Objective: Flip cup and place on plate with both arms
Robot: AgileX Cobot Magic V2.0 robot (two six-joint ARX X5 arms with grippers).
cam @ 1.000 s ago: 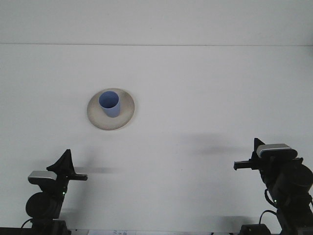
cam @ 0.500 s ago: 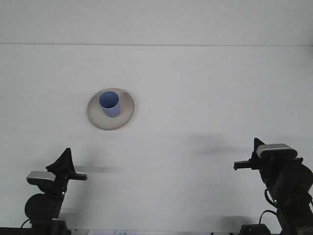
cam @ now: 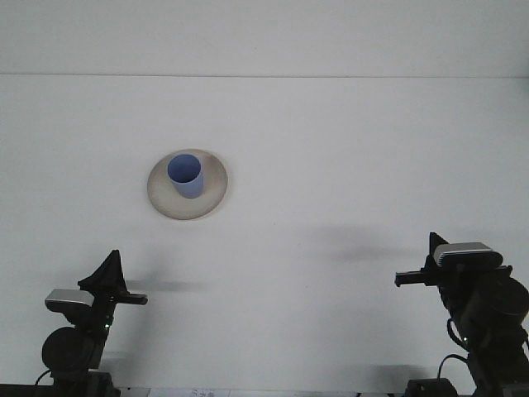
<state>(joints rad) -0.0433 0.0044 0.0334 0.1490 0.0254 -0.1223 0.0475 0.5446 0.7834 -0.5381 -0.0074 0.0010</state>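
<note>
Two arms sit low in the frame, and almost nothing has shifted in the last second: the left tool [cam: 111,281], at the lower left, has risen a little higher than a second ago and holds there since, while the right tool [cam: 421,277], at the lower right, has not moved at all. Whether either tool's fingers are apart or together I cannot tell from this view. Neither one holds anything.

Up and left of centre, the blue cup [cam: 185,176] stands upright, mouth up, inside the beige plate [cam: 211,194], well apart from both arms. I judge the task done, or all but done, with the arms parked at rest.

Bare white desk [cam: 347,165] spreads across the centre and right of the frame, open for any motion. Its far edge runs as a line across the upper frame, well beyond the plate.
</note>
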